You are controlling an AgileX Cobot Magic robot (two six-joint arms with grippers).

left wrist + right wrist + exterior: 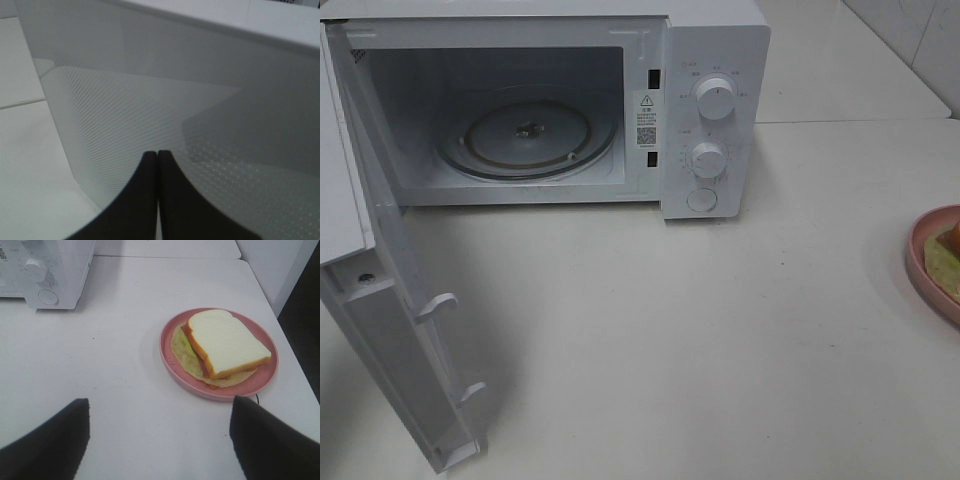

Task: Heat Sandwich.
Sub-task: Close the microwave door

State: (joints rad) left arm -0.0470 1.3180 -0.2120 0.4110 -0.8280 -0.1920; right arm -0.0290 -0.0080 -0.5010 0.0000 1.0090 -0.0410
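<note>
White microwave [715, 110] w/ door [380, 330] open, glass turntable [528, 135] inside; pink plate [260, 382] at table's [670, 330] right edge.

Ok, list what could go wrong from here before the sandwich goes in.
1. The pink plate sits at the table's right edge; a clumsy grab by the open right gripper could push it off.
2. The sandwich lies loose on the plate and may slide if the plate tilts.
3. The microwave door hangs wide open, with the shut left gripper close against it; a nudge could swing it.
</note>
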